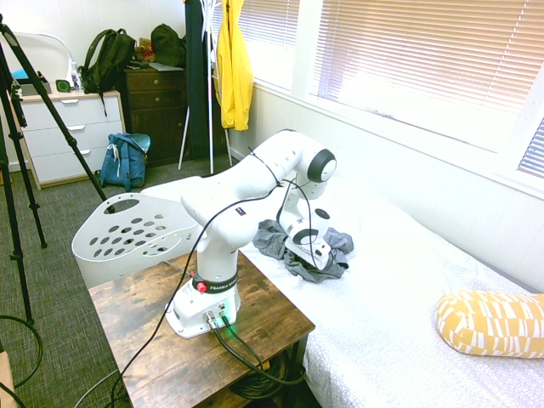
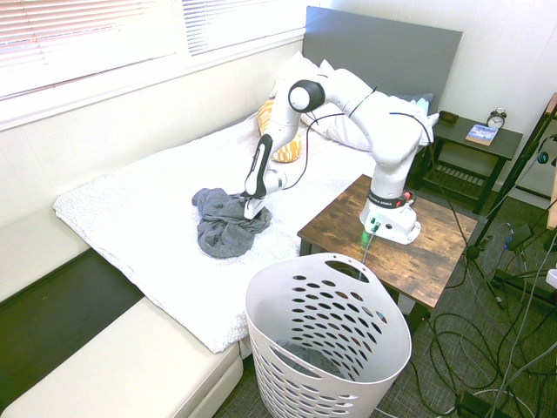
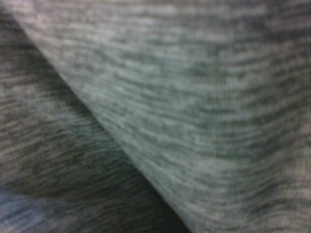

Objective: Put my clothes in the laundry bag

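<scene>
White-covered bed (image 2: 148, 226) carries the crumpled grey clothes (image 2: 222, 228) near its edge. White laundry bag (image 2: 326, 344) stands on the floor beside the bed. Gripper (image 2: 251, 209) points down into the clothes; finger spacing and hold cannot be determined.

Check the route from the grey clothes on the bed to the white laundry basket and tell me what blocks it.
Nothing visible does. The clothes lie crumpled on the bed with the gripper down on them. The laundry basket stands open-topped on the floor just off the bed's edge; the wooden table sits beside that route, not across it.
</scene>
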You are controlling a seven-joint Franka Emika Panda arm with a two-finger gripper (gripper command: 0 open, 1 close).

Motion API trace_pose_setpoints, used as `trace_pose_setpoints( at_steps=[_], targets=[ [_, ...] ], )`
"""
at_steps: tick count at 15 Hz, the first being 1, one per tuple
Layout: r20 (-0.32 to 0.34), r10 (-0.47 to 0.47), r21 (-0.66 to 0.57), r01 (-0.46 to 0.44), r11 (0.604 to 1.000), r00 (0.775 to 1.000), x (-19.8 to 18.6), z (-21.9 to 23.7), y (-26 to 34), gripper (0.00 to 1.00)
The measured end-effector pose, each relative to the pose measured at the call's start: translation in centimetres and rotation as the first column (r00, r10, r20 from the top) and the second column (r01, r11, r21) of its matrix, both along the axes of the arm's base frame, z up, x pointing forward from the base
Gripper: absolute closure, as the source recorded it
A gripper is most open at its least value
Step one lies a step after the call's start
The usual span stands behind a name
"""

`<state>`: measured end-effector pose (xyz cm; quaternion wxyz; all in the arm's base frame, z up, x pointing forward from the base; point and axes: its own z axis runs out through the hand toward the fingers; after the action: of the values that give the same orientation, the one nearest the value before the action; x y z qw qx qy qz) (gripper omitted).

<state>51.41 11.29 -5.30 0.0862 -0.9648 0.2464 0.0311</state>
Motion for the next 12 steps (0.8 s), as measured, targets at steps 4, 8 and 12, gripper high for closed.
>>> trace_pose_setpoints(
  at_steps=[4, 8, 12],
  targets=[
    [-0.014, -0.026, 0.011, 0.026, 1.0, 1.0, -0.9, 0.9, -0.3, 1.0],
    [-0.017, -0.009, 0.014, 0.009, 1.0, 1.0, -2.4, 5.4, 2.1, 1.0],
    [0.05, 0.032, 0.028, -0.033, 0.999, 0.998, -2.5, 15.5, 9.2, 1.0]
  ],
)
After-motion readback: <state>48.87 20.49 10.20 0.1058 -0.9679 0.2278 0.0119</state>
